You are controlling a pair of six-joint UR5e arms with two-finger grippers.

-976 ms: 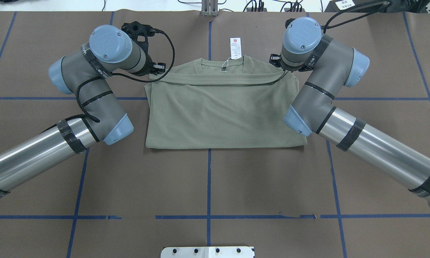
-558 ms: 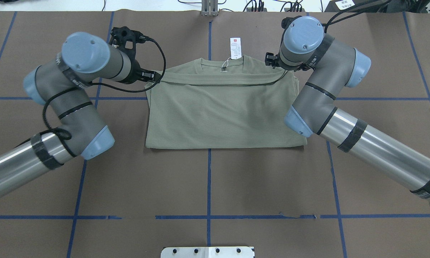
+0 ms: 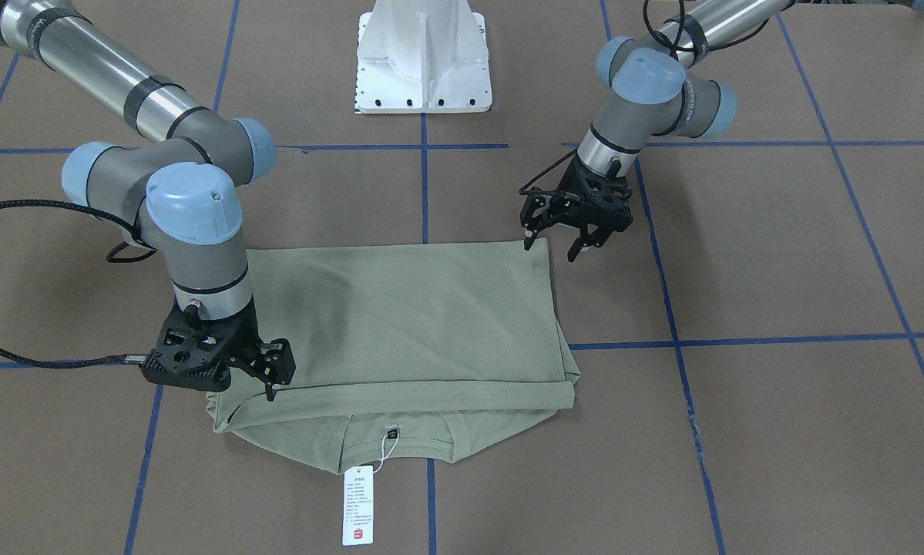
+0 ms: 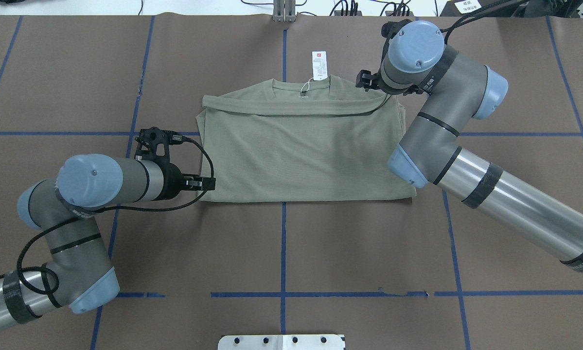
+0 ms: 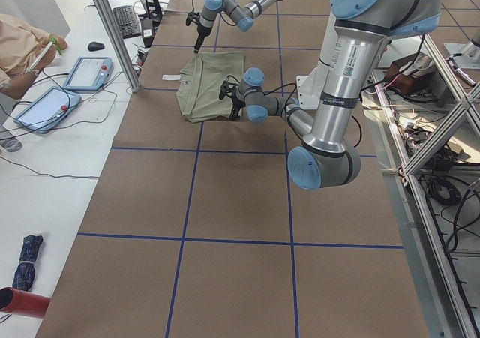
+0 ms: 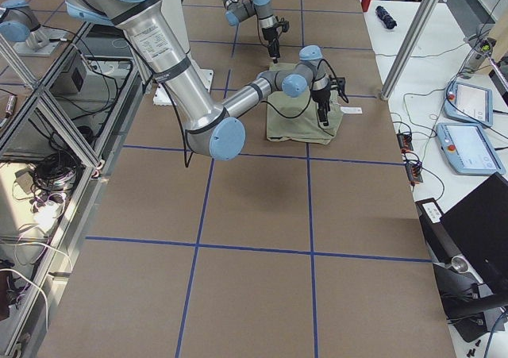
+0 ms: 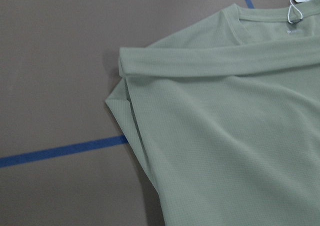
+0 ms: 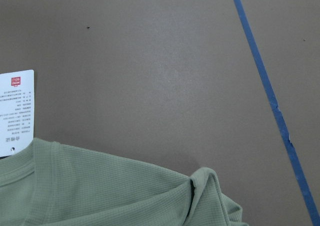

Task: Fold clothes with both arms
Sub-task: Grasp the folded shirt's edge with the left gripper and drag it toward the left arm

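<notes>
The sage-green shirt [image 4: 301,150] lies folded flat in a rectangle, collar at the far edge and a sleeve laid across below it. Its white hang tag [image 4: 319,64] rests on the table beyond the collar. My left gripper [image 4: 206,183] hovers at the shirt's near-left hem corner. In the front-facing view the left gripper [image 3: 552,245] is open with nothing between its fingers. My right gripper [image 3: 274,375] stands over the far-right shoulder corner, fingers apart and holding nothing. From overhead the right gripper [image 4: 363,80] is mostly hidden under its wrist. Both wrist views show shirt, hang tag and table.
Blue tape lines [image 4: 283,253] cross the brown table cover. The white pedestal base [image 3: 423,62] stands at the robot's side. In the left side view a person [image 5: 22,42] sits beside tablets [image 5: 86,72] on a white bench.
My left arm has swung from the shirt's far-left shoulder corner back to its near-left hem corner. The right gripper has shifted slightly at the far-right shoulder. The shirt has not moved.
</notes>
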